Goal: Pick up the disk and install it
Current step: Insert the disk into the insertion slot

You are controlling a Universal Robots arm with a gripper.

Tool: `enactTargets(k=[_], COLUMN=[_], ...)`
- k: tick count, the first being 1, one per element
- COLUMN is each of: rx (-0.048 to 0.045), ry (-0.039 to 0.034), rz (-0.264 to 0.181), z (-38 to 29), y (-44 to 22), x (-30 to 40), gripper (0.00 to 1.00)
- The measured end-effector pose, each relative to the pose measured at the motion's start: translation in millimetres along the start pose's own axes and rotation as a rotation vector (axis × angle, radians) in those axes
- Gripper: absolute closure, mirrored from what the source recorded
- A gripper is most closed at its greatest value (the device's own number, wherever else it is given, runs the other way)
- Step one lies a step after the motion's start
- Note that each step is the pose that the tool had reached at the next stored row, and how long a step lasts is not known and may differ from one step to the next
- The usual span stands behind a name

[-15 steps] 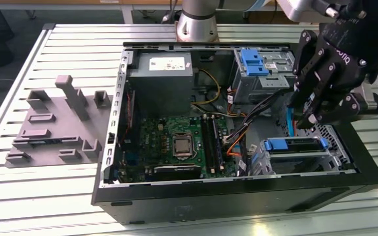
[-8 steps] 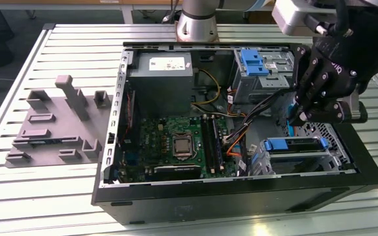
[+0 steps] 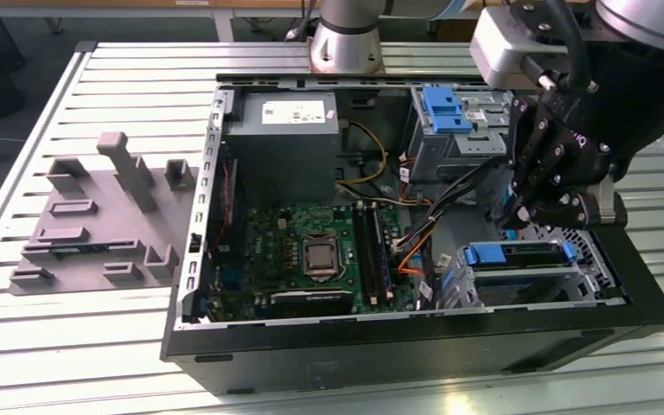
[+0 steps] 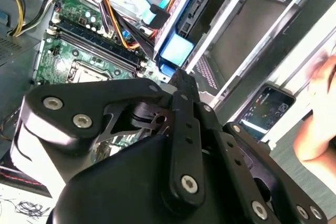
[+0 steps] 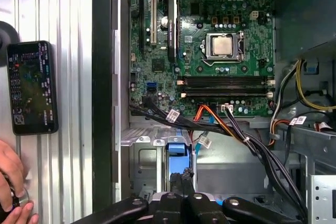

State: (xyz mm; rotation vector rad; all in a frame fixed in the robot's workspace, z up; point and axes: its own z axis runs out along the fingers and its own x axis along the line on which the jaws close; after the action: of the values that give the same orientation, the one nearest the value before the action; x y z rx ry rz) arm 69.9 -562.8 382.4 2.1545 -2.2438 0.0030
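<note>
Gripper fingers pressed together, nothing pinched. Tip just above disk; contact w/ it can't tell. Disk sits in drive cage, PC case corner, exterior view's right.

Motherboard inside the case, fixture plate on the table at the exterior view's left.

Arm column: silver-grey metal tube. Wrist housing: light grey box with a black cable routed over it. Gripper: matte black, two-finger linkage type. In the second wrist view the link bars carry silver round-head screws.
</note>
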Motion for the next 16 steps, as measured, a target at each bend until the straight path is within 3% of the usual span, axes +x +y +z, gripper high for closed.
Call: enactTargets(k=[6, 11, 16], rx=[0.0, 0.0, 0.0055], ry=[-0.0001, 0.0001, -0.0002], rz=[0.0, 0.0, 0.0], z=[10.8, 11.9, 18.4], y=[-0.3, -0.3, -1.3], x=[-0.2, -0.3, -0.5], gripper=[0.89, 0.89, 0.89])
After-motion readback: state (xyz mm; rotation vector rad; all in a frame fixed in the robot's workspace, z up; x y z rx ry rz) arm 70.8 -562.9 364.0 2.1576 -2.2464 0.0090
